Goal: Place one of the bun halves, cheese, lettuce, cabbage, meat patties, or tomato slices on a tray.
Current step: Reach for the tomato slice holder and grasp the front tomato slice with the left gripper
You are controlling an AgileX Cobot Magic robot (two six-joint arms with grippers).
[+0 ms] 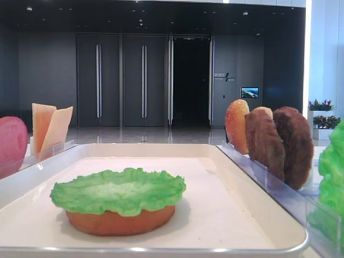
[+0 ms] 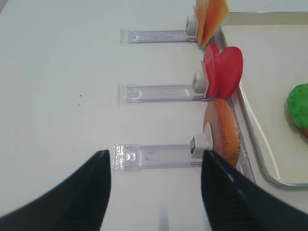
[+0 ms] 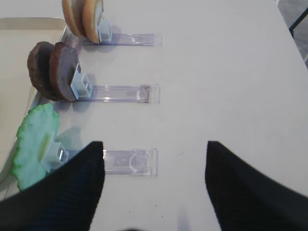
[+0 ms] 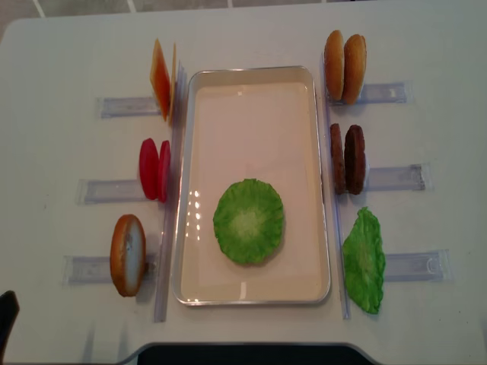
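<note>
The white tray (image 4: 251, 76) holds a bun half (image 1: 121, 221) topped with lettuce (image 4: 249, 221). Left of the tray stand cheese (image 4: 161, 78), tomato slices (image 2: 222, 71) and another bun half (image 2: 224, 132). On its right stand two bun halves (image 3: 83, 17), meat patties (image 3: 53, 70) and a second green leaf (image 3: 34, 142); whether that leaf is cabbage I cannot tell. My left gripper (image 2: 155, 156) hovers open and empty over the table, left of the near bun half. My right gripper (image 3: 155, 144) hangs open and empty, right of the green leaf.
Each food piece stands in a clear plastic holder (image 4: 396, 178) that runs outward from the tray's long sides. The holder under my left gripper (image 2: 151, 155) and the one under my right gripper (image 3: 130, 161) lie flat on the white table.
</note>
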